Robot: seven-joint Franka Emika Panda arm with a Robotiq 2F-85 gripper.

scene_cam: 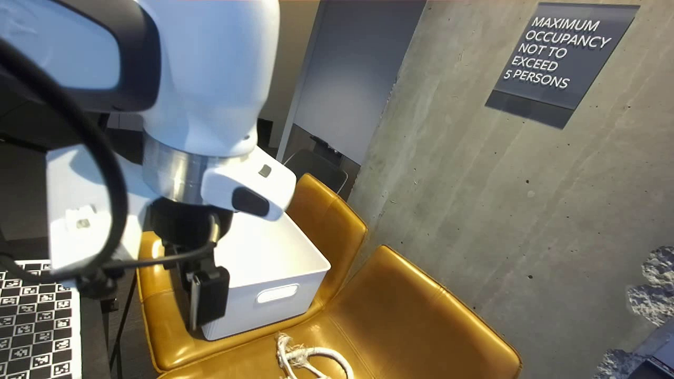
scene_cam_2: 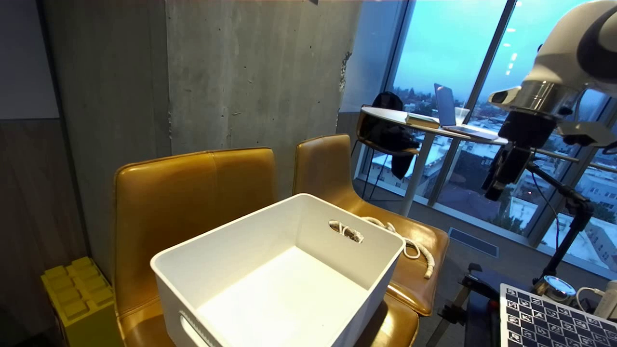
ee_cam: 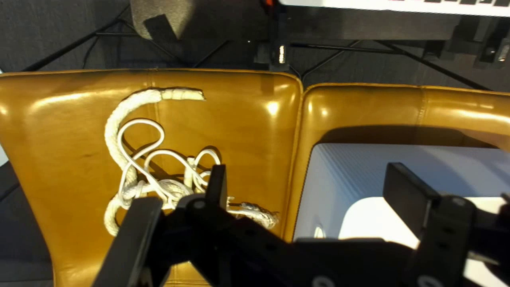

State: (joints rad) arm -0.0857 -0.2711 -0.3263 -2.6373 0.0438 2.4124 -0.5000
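Well, a lot stands around the white bin [scene_cam_2: 241, 253]. It sits on a shiny brown chair [scene_cam_2: 193, 193], and a rough grey wall [scene_cam_2: 270, 96] rises behind that. A yellow block [scene_cam_2: 79, 294] stands low on one side of the bin. A round table [scene_cam_2: 385, 114] with a laptop [scene_cam_2: 446, 108] on it is well away from the bin, over by the big window [scene_cam_2: 448, 48]. A board [scene_cam_2: 554, 315] with black and white squares is near the front edge of the bin's chair. The robot arm [scene_cam: 210, 68] gets in the way — in an exterior view it hides part of the bin.

The rope [ee_cam: 169, 188] lies on the next chair [ee_cam: 247, 131], just beside the bin but apart from it. It is thick and cream, bent like a hook, with thin white loops in a messy tangle and a frayed end toward the bin. The gripper [scene_cam_2: 492, 189] hangs in the air, its black fingers [ee_cam: 408, 195] spread apart — in the wrist view they cover a bit of the rope.

The bin is deep. Its flat white bottom shows inside, and bits of rope peek through the oval hole in its end wall.
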